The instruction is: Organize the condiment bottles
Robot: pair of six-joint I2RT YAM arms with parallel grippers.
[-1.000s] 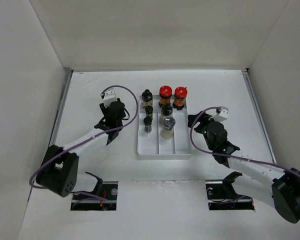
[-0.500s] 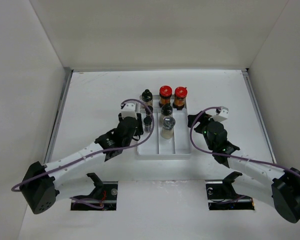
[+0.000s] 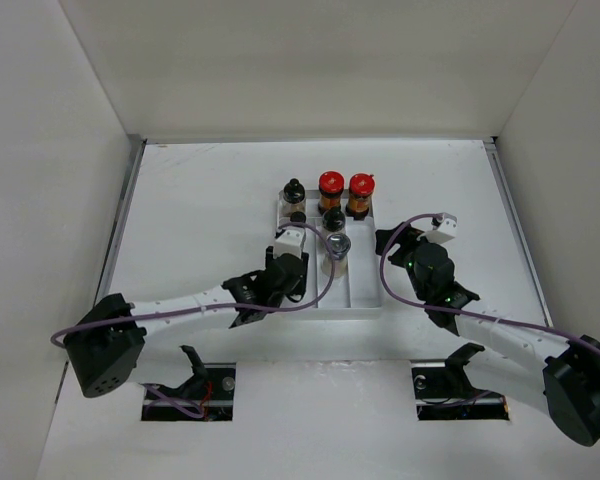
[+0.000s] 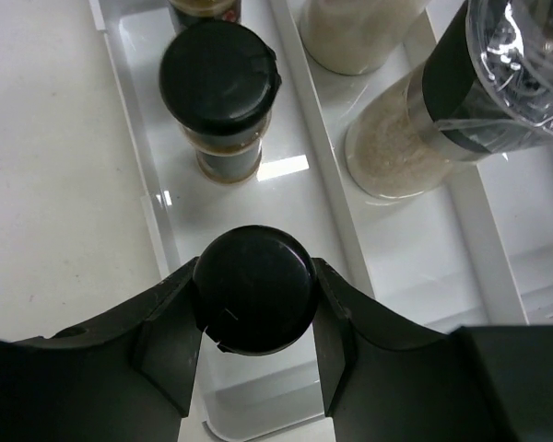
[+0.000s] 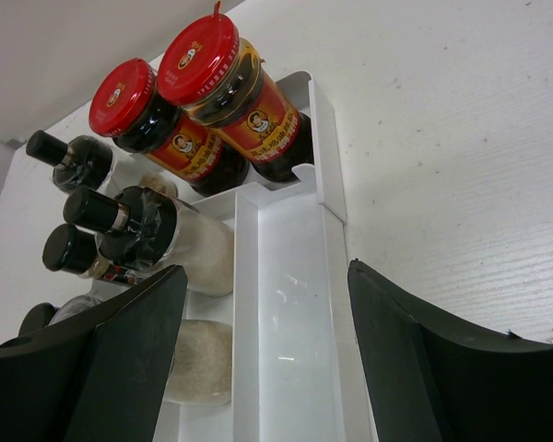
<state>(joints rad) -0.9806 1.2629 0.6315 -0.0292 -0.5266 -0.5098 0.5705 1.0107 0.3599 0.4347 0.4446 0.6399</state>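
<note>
Your white desk (image 3: 200,200) carries the white divided tray (image 3: 363,285) at its middle, with the lanes running away from the arms. Your left fingers (image 4: 170,336) are drawn in narrow on the near black-capped jar (image 4: 254,290), one finger against each side of its round cap. That jar is at the near end of the tray's left lane. You cannot tell whether its base meets the lane floor, because the cap hides everything below it.

Your right fingers (image 5: 129,359) are spread wide and hold nothing. They sit near the tray's right side, with the bare right lane showing in the gap between them, and they touch no jar.

Just beyond the gripped jar, in the same lane, the second black-capped jar (image 4: 219,83) stands upright with brownish contents under its cap. Beside it in the middle lane is the clear jar (image 4: 396,157), which holds white grains and has a dark collar and shiny film over its top. At the far end the right red-capped jar (image 5: 198,60) and the left red-capped jar (image 5: 122,97) stand side by side, both dark glass with red labels
</note>
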